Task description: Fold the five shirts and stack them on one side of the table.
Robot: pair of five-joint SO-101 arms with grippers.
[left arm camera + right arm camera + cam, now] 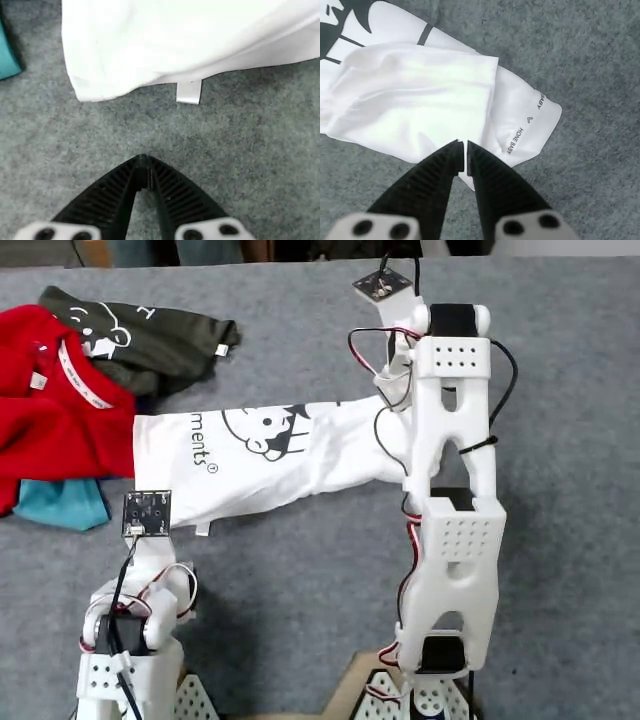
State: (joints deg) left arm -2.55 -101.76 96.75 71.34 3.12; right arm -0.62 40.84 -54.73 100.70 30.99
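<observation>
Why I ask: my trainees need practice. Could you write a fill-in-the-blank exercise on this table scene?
1. The shirt stretched between the two arms is ___ in colour.
2. The teal shirt peeks out from under the ___ shirt.
3. The stretched shirt's small tag lies nearest the ___ arm.
Missing words: white; red; left.
</observation>
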